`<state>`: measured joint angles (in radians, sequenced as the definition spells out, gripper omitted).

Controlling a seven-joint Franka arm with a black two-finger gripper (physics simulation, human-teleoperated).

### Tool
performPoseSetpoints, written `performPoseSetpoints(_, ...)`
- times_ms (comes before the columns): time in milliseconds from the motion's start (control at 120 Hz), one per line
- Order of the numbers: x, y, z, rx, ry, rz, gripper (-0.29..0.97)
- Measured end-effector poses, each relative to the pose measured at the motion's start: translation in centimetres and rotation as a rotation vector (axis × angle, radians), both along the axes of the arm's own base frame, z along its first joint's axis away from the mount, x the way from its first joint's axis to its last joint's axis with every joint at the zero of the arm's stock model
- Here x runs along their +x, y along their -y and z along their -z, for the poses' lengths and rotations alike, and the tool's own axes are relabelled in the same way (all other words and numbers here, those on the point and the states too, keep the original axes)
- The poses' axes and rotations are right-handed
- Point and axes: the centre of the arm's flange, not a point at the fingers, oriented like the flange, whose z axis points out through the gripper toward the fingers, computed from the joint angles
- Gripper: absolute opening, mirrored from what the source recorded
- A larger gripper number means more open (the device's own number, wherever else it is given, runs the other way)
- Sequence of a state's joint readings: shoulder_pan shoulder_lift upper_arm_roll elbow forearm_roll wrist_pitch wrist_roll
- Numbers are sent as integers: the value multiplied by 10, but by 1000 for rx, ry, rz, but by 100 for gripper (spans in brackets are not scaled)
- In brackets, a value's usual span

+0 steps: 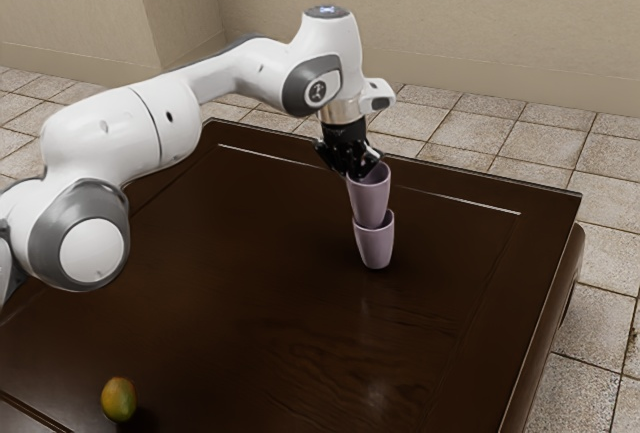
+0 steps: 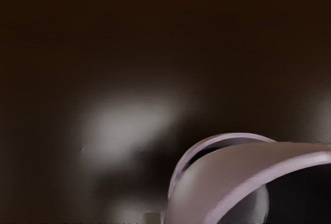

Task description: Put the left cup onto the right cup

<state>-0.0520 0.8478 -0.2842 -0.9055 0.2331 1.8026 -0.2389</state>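
Tabletop [image 1: 250, 293] of dark wood is taking up most of what you are watching, with the white arm [image 1: 190, 103] reaching across it from the exterior view's left. Near the table's middle, the upper cup [image 1: 372, 193] is sitting with its base inside the lower cup [image 1: 377, 245]. Both are pale purple, and the upper one is leaning a little toward the arm rather than standing true. The gripper [image 1: 358, 165] is pinching that upper cup at its rim. A small yellow-green fruit [image 1: 118, 399] is lying well apart from the cups, near the table's front corner. You are looking at a stack that seems nearly made, so the risk is sitting in the letting go. If the fingers are opening while the cup is leaning, it could rock, settle crooked or tip the lower cup over. If the hand is lifting before the grip is fully off, it could drag the cup back out. The exterior view is giving you the nesting, the lean and the grip. The wrist view is giving you the upper cup [image 2: 243, 164] as a purple rim close under the hand over dark wood, and it is not telling you how deep the cup is seated.
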Motion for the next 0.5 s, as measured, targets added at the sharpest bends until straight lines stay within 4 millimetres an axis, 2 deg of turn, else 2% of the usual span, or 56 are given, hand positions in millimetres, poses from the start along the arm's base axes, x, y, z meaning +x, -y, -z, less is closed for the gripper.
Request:
performPoseSetpoints(83, 0, 3, 13, -1, -12, 0, -10)
performPoseSetpoints(150, -1, 7, 26, -3, -24, 3, 5)
performPoseSetpoints(225, -1, 10, 30, -7, -19, 3, 22)
performPoseSetpoints(350, -1, 11, 31, -11, -9, -1, 43)
performPoseSetpoints(500, -2, -4, 9, -5, 13, -20, 55)
